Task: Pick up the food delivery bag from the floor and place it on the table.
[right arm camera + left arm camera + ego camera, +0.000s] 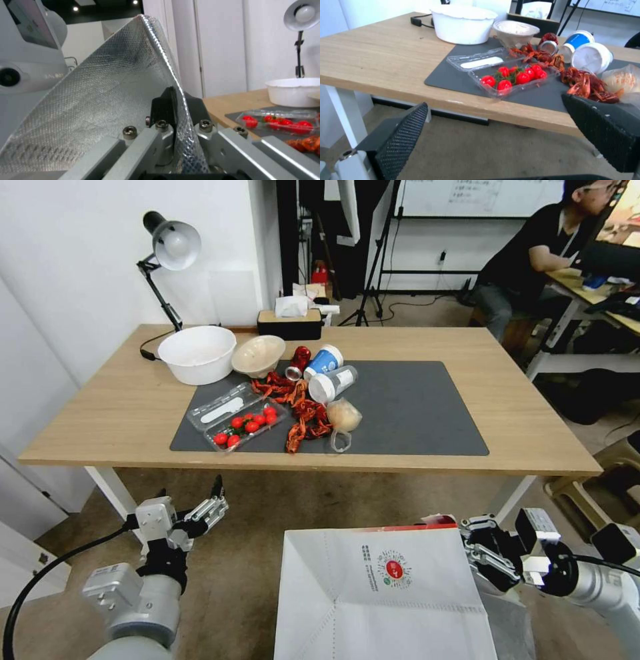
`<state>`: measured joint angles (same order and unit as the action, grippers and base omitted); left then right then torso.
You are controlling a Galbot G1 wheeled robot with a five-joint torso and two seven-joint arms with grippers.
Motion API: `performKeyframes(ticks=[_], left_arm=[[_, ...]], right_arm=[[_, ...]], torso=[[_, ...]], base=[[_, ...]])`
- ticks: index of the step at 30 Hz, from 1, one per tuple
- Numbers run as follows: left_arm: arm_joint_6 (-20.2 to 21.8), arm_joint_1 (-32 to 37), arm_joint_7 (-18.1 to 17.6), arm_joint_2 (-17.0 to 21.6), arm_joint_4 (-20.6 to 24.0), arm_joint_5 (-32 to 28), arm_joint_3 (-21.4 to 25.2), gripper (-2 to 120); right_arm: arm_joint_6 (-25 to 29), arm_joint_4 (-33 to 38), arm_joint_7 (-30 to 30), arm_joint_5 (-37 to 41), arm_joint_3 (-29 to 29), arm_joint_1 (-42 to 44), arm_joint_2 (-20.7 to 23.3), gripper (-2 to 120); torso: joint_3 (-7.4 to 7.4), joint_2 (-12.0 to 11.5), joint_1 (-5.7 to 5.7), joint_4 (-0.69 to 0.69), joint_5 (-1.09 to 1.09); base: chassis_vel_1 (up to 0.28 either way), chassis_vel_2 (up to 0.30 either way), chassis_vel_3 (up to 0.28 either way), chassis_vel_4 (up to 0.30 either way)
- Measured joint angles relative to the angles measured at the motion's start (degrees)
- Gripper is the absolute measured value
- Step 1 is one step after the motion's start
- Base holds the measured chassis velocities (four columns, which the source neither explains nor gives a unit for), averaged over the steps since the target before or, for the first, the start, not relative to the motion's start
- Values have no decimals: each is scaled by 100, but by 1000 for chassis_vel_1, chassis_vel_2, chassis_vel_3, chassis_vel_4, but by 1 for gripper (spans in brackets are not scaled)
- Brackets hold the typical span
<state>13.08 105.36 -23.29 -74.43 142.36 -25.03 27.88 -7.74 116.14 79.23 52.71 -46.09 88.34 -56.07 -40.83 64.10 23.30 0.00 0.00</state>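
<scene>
Clamping the food delivery bag (380,593)'s edge, right tool (481,553) nears the table (533,427).

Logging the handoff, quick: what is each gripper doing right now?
Left gripper: open, holding nothing, below the table edge.
Right gripper: shut on the food delivery bag rim.

Silver-grey arms, black cables, black mesh-textured fingers (400,135).

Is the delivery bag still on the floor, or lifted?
Lifted. The right claw is shut on the food delivery bag rim, foil lining pinched between its fingers, bag near table height.
</scene>
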Motion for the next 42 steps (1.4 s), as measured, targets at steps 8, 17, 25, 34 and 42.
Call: performKeyframes(ticks=[8, 17, 25, 34, 42], left_arm=[[2, 29, -4, 0, 3, 18, -42, 100], [-49, -21, -7, -1, -37, 40, -47, 100], [-69, -20, -9, -11, -44, 41, -59, 100], [-100, -18, -11, -4, -69, 52, -80, 100], [-113, -33, -11, 16, -83, 38, -51, 100]], right_arm=[[-29, 110, -31, 854, -793, 293, 51, 0], [165, 259, -1964, 2597, -1808, 78, 621, 0], [625, 649, -4212, 3478, -1895, -166, 985, 0], [1323, 414, -7141, 3451, -683, -1317, 1463, 0], [1122, -163, -8210, 3238, -238, -1904, 1576, 0]], torso=[[9, -16, -7, -1, 1], [14, -23, -10, 0, 0], [16, -27, -12, 0, 0], [17, -31, -14, 1, 0], [19, -33, -15, -1, 0]], base=[[0, 0, 0, 0], [0, 0, 0, 0], [0, 0, 0, 0], [0, 0, 0, 0], [0, 0, 0, 0]])
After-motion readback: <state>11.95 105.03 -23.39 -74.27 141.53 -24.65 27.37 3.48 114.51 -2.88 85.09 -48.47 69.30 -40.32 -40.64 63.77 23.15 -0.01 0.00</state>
